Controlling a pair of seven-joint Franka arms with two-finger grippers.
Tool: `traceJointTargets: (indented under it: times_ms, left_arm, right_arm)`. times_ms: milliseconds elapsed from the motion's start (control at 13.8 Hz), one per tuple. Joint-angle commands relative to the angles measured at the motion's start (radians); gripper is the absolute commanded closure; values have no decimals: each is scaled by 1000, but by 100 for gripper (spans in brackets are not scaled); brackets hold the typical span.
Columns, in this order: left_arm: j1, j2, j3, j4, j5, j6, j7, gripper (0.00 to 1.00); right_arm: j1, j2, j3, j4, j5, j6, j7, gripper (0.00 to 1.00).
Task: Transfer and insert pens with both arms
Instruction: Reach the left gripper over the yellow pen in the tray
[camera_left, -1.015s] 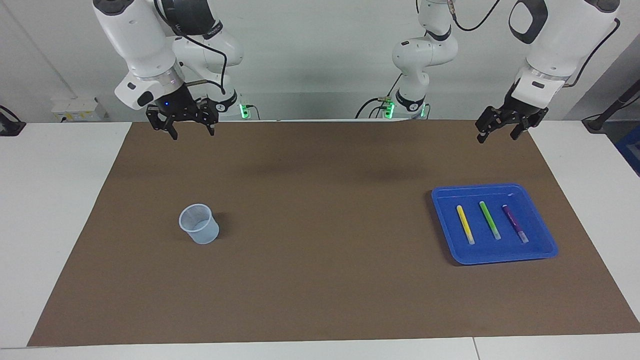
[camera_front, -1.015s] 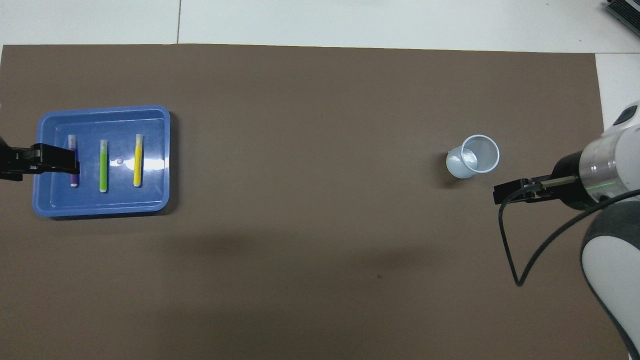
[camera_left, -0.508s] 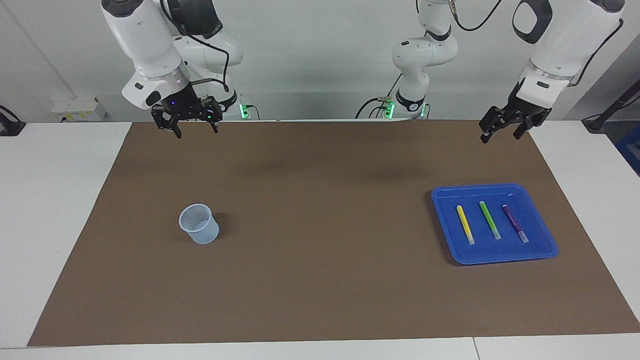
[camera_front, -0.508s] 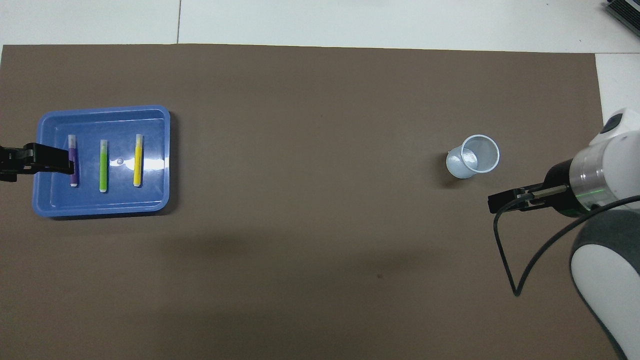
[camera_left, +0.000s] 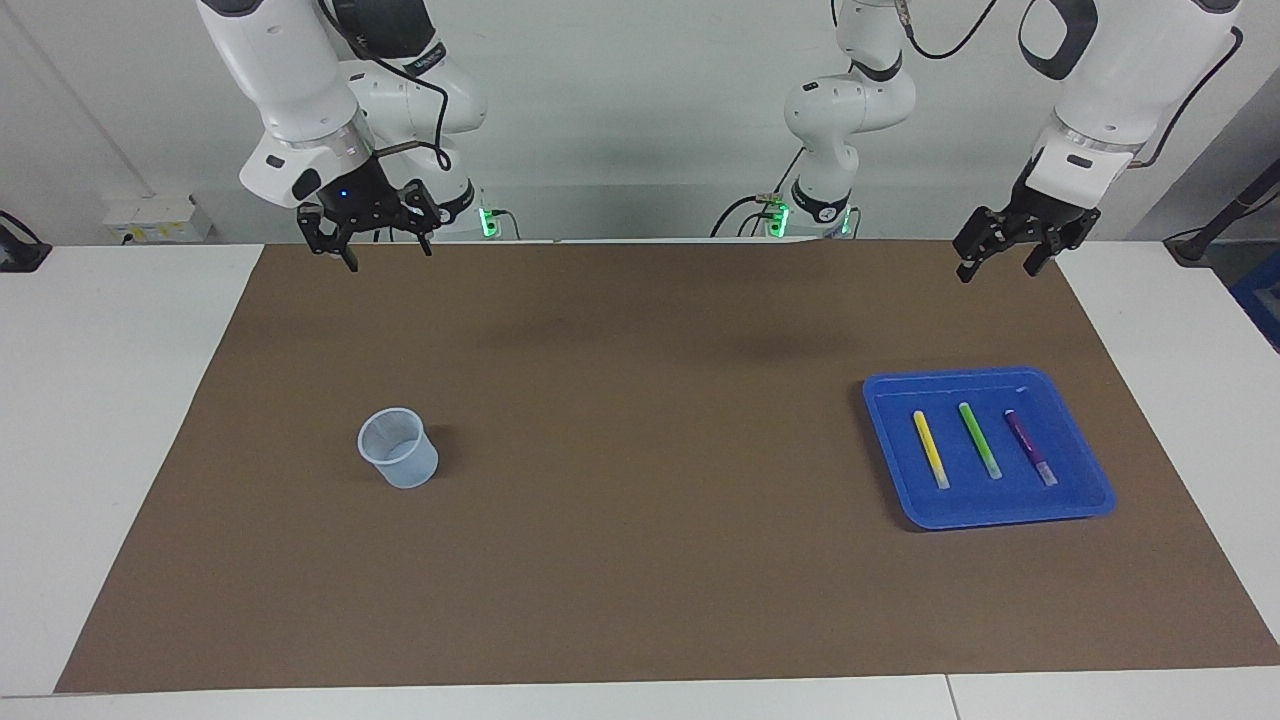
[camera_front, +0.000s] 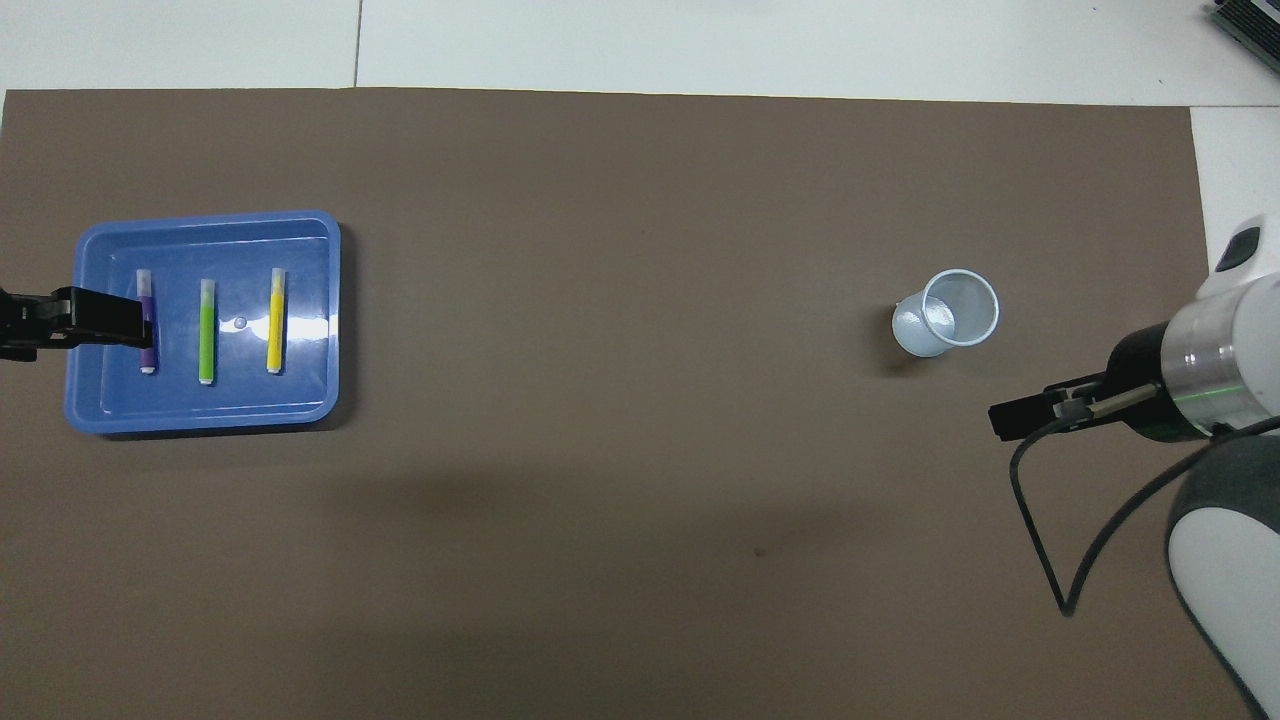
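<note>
Hidden or cropped: left gripper (camera_front: 75, 322), overhead view, cut by the frame edge, its tip covering part of the purple pen (camera_front: 147, 335). Right arm (camera_front: 1215, 470), overhead view, cropped at the edge. Both arms' upper links, facing view, cropped at the top.

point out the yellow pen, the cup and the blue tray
yellow pen (camera_left: 930, 448), facing view, middle of its barrel
cup (camera_left: 405, 470), facing view, its outer wall
blue tray (camera_front: 300, 405), overhead view, bare floor near a corner
</note>
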Motion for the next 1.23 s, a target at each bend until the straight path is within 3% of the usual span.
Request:
traceJointTargets:
  times_ms: [0, 290, 653, 870, 1160]
  left_arm:
    - [11, -14, 1, 6, 10, -17, 11, 0]
    - [-3, -40, 0, -42, 10, -45, 28, 1]
    - [13, -134, 0, -281, 9, 174, 24, 8]
    - [4, -100, -2, -298, -1, 255, 17, 9]
    - [5, 15, -2, -284, -1, 352, 24, 7]
  right_arm:
    - [-8, -25, 4, -14, 21, -16, -31, 0]
    - [-4, -27, 10, -16, 18, -26, -38, 0]
    - [-8, -28, 10, -52, 21, -17, -28, 0]
    - [-6, -28, 12, -56, 35, -17, 47, 0]
    - [-4, -27, 10, -52, 85, -10, 55, 0]
